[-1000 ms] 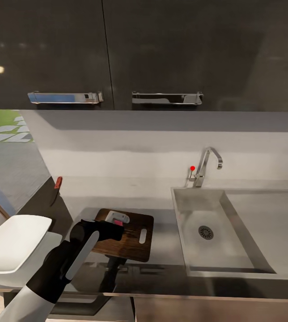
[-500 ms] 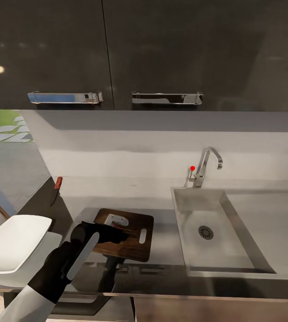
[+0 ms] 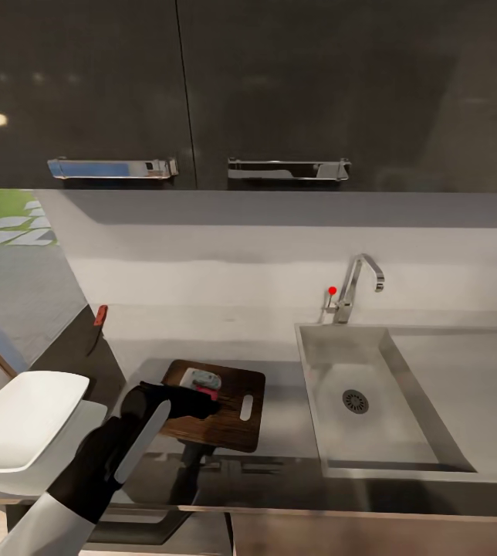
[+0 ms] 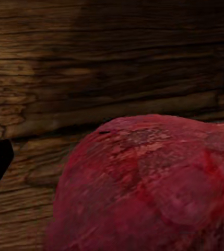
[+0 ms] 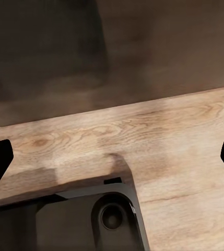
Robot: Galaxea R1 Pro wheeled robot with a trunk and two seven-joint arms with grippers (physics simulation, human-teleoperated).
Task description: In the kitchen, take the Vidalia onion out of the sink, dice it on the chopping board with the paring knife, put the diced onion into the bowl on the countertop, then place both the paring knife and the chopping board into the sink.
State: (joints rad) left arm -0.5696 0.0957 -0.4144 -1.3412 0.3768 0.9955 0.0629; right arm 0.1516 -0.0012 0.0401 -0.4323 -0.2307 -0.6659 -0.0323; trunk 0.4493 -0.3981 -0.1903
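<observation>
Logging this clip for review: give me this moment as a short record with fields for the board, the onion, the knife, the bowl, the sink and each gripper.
board: dark wooden chopping board flat on the countertop, left of the sink
onion: reddish onion resting on the board, right at the left gripper
knife: reddish handle at the counter's far left, by the wall
bowl: white bowl at the left edge
sink: sink with its drain bare
left gripper: left gripper over the board, state unclear
right gripper: right gripper open, above a wooden floor
</observation>
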